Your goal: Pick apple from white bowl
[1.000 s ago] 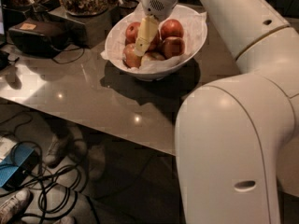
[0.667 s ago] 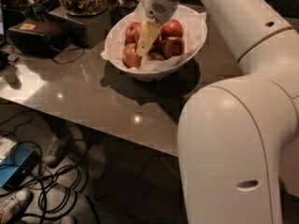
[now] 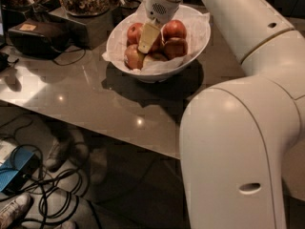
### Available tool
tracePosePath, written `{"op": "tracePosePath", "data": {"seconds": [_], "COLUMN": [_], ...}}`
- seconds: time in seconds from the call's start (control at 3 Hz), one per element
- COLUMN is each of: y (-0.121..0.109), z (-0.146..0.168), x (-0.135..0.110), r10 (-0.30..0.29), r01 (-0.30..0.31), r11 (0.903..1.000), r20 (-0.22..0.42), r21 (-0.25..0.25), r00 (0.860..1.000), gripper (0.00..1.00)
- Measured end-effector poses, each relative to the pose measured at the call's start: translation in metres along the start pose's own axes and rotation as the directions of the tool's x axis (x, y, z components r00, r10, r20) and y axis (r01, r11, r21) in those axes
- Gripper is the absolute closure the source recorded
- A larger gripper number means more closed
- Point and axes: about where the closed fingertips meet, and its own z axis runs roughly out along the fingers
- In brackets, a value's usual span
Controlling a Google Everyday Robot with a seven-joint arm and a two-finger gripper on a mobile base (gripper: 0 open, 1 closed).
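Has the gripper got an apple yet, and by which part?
Cannot tell. The gripper is down in the white bowl, beside the deep-red apple, but any hold is hidden.

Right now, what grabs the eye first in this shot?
The bulky white robot arm fills the right foreground and reaches back over the grey table. At its end the gripper hangs inside the white bowl, down among the red apples at the table's far side. Tangled black cables lie on the floor at lower left.

White arm (image 3: 238, 142) stretched forward (near segment bulky), wrist (image 3: 161, 6) angled down, tool (image 3: 148, 38) top centre
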Motion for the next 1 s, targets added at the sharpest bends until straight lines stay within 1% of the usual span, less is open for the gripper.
{"op": "tracePosePath", "data": {"seconds": [0.33,0.67,1.0], "y": [0.0,0.009,0.035], "z": [-0.001,-0.023,-0.051], "x": [-0.001,-0.005,-0.015], "r10": [-0.002,-0.025,-0.088], "r01": [0.002,0.024,0.082], "r11": [1.0,0.999,0.9941], "r20": [0.001,0.034,0.081], "r21": [0.002,0.038,0.071], "r00": [1.0,0.999,0.993], "gripper": [0.99,1.0,1.0]}}
